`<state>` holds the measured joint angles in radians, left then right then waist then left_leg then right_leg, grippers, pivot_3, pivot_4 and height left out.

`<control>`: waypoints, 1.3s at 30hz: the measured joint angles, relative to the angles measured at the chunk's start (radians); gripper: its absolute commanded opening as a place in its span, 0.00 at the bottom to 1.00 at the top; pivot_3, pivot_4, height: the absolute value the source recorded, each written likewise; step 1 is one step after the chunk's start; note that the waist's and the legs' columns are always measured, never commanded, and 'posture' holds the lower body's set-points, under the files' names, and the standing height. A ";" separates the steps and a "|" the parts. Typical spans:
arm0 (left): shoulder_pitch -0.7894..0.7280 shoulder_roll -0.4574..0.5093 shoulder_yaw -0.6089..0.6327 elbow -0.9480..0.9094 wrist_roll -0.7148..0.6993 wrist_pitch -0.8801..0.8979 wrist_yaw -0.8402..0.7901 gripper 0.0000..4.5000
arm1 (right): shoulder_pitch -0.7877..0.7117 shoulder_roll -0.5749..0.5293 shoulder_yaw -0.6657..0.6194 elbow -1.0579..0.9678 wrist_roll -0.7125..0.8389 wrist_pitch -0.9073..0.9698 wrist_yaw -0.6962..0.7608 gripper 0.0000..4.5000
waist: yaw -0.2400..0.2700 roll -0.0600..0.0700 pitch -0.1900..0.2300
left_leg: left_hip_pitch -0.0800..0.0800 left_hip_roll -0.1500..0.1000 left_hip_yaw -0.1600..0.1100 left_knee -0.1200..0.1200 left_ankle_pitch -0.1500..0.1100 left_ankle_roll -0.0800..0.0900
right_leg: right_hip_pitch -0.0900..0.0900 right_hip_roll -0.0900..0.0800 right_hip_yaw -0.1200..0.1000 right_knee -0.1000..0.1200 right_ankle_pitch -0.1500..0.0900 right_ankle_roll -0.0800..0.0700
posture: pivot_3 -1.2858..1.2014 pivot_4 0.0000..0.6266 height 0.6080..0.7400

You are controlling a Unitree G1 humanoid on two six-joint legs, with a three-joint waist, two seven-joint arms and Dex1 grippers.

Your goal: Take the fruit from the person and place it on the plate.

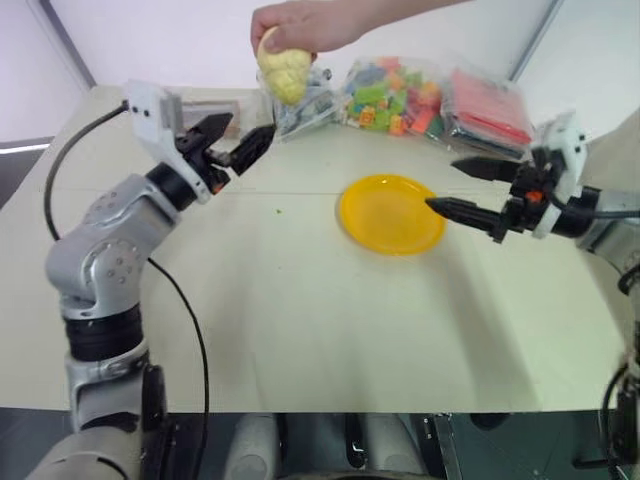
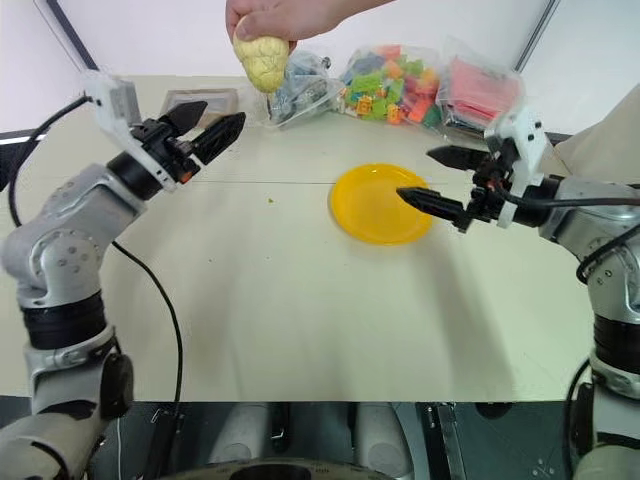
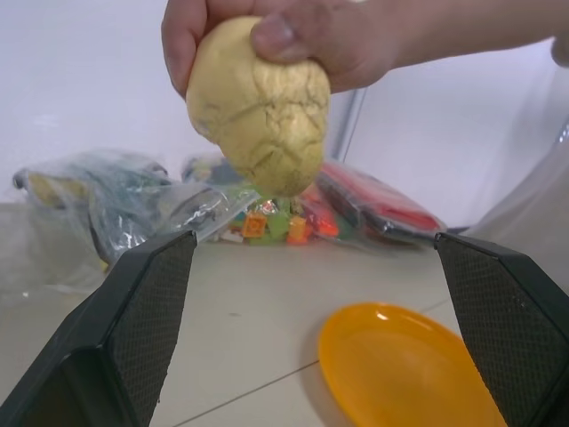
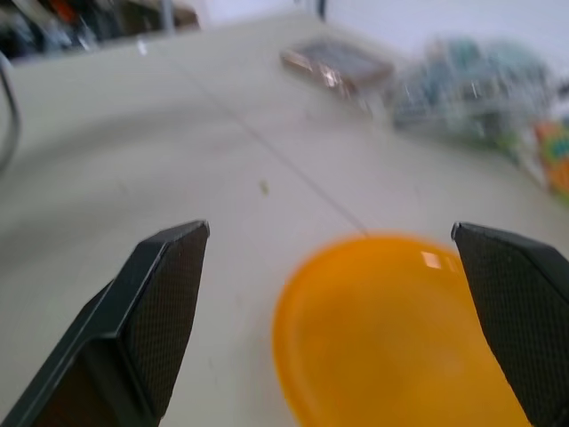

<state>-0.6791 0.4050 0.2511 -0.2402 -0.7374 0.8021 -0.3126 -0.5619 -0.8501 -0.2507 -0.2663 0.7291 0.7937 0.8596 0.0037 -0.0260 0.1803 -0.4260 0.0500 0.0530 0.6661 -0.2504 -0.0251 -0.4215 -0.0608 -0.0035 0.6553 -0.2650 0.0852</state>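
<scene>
Handover not done yet. The fruit is in the person's hand, held from above, up in the air beyond the far-left side of the plate. The plate is bare, nothing on it. My read: early stage, grasp not made, transfer and placement both left.

Left gripper has its fingers spread wide, nothing between them, raised off the table on the left of the plate and aimed toward the fruit. In the left wrist view the fruit sits above and between the two spread fingers, not touching either. Right gripper also stands spread and holds nothing; it hangs at the plate's right edge, with the lower finger tip over the rim.

Likely next: the left gripper needs to rise under or around the fruit, clamp it, wait for the hand to let go, then carry it over to the plate.

Surface: pale beige table, flat, with a faint seam running across it level with the plate's far edge. Behind the plate sit clear bags of colourful toy blocks and a red pack; a flat dark packet lies far left of the plate. A white wall stands behind the table.
</scene>
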 measured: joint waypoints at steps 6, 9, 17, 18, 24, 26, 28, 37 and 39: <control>-0.109 -0.075 -0.005 0.165 0.041 -0.039 0.047 1.00 | -0.017 0.007 0.005 -0.009 0.019 0.014 -0.030 0.99 | 0.012 0.000 0.000 | -0.001 -0.001 0.000 0.001 0.000 0.000 | 0.001 -0.001 0.000 0.000 0.000 0.000 | 0.52 0.24 0.93; -0.159 -0.093 -0.027 0.229 0.078 -0.079 0.043 1.00 | -0.016 0.007 0.006 -0.010 0.020 0.014 -0.032 0.99 | 0.009 0.000 0.000 | -0.001 -0.001 0.000 0.001 0.000 0.000 | 0.001 -0.001 0.000 -0.001 0.000 0.000 | 0.52 0.24 0.93; -0.282 -0.133 -0.064 0.428 0.149 -0.195 -0.032 1.00 | 0.002 0.006 0.005 -0.038 0.021 0.014 -0.049 0.99 | 0.006 0.000 0.000 | 0.000 -0.001 0.000 0.000 0.000 0.000 | 0.000 0.000 0.000 -0.001 0.000 0.000 | 0.52 0.24 0.93; -0.286 -0.133 -0.064 0.448 0.156 -0.205 -0.040 1.00 | 0.005 0.005 0.004 -0.042 0.021 0.014 -0.050 0.99 | 0.006 0.000 0.000 | 0.000 -0.001 0.000 0.000 0.000 0.000 | 0.000 0.000 0.000 -0.001 0.000 0.000 | 0.52 0.24 0.93; -0.340 -0.133 -0.063 0.546 0.185 -0.260 -0.085 1.00 | 0.034 0.001 0.001 -0.044 0.021 0.013 -0.050 0.99 | 0.009 0.000 0.000 | -0.001 -0.001 0.001 0.000 0.000 0.000 | 0.000 -0.001 -0.001 -0.001 0.000 0.001 | 0.52 0.24 0.93; -0.352 -0.134 -0.062 0.553 0.187 -0.271 -0.092 1.00 | 0.037 0.001 0.001 -0.044 0.021 0.012 -0.050 0.99 | 0.008 0.000 0.000 | -0.001 -0.001 0.001 0.000 0.000 0.000 | 0.000 -0.001 -0.001 -0.001 0.000 0.001 | 0.52 0.24 0.93; -0.355 -0.136 -0.061 0.555 0.192 -0.276 -0.094 0.94 | 0.041 0.000 0.001 -0.044 0.021 0.008 -0.050 1.00 | 0.008 0.000 0.000 | -0.001 -0.001 0.000 0.000 0.000 0.000 | 0.000 -0.001 -0.001 -0.001 0.000 0.001 | 0.52 0.24 0.93; -0.355 -0.143 -0.059 0.560 0.196 -0.283 -0.095 0.61 | 0.051 -0.001 0.000 -0.044 0.019 0.003 -0.050 1.00 | 0.009 0.000 0.000 | -0.001 -0.001 0.000 0.000 0.000 0.000 | 0.000 -0.001 -0.001 -0.001 0.000 0.001 | 0.52 0.24 0.93; -0.355 -0.143 -0.059 0.560 0.196 -0.282 -0.095 0.61 | 0.051 -0.001 0.000 -0.044 0.018 -0.001 -0.050 1.00 | 0.008 0.000 0.000 | -0.001 -0.001 0.000 0.000 0.000 0.000 | 0.000 -0.001 -0.001 -0.001 0.000 0.001 | 0.52 0.24 0.93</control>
<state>-1.0345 0.2621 0.1919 0.3201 -0.5412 0.5198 -0.4079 -0.5113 -0.8508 -0.2504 -0.3104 0.7470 0.7925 0.8100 0.0119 -0.0260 0.1803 -0.4267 0.0491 0.0534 0.6664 -0.2504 -0.0251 -0.4212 -0.0614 -0.0040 0.6545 -0.2647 0.0857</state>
